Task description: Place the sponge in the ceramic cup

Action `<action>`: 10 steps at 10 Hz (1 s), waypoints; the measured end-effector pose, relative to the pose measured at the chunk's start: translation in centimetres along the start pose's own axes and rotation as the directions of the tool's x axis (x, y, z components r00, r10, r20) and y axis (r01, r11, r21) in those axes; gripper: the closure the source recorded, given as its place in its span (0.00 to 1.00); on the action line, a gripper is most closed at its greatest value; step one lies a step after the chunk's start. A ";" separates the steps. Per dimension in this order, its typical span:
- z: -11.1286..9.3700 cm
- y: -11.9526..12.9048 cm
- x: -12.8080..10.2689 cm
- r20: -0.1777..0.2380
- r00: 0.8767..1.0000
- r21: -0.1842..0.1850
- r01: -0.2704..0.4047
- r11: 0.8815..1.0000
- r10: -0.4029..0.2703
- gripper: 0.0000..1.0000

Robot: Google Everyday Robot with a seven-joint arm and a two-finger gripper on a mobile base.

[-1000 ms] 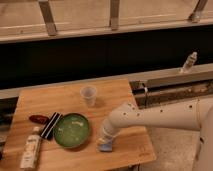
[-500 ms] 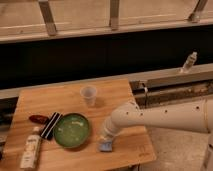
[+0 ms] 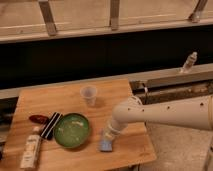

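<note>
Wooden table (image 3: 60,97) bears the sponge (image 3: 105,146); hand (image 3: 108,137) just above it, not touching.

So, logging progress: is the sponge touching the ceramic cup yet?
Apart. The camera view shows tabletop between the sponge and the ceramic cup; the end effector is just above the sponge.

A cream-white tubular arm (image 3: 165,112) is shown, dotted with small dark holes. Its pale gripper (image 3: 108,136) is seen low over the wooden table (image 3: 131,149).
</note>
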 end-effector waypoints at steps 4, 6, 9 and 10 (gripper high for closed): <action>0.9 -0.2 1.3 -0.090 0.994 -0.023 -0.056 0.998 0.054 0.22; 0.8 -0.3 1.4 -0.100 0.993 -0.023 -0.066 0.998 0.064 0.20; 0.8 -0.5 1.4 -0.103 0.992 -0.023 -0.074 0.997 0.071 0.20; 0.8 -0.5 1.3 -0.103 0.992 -0.023 -0.074 0.997 0.071 0.20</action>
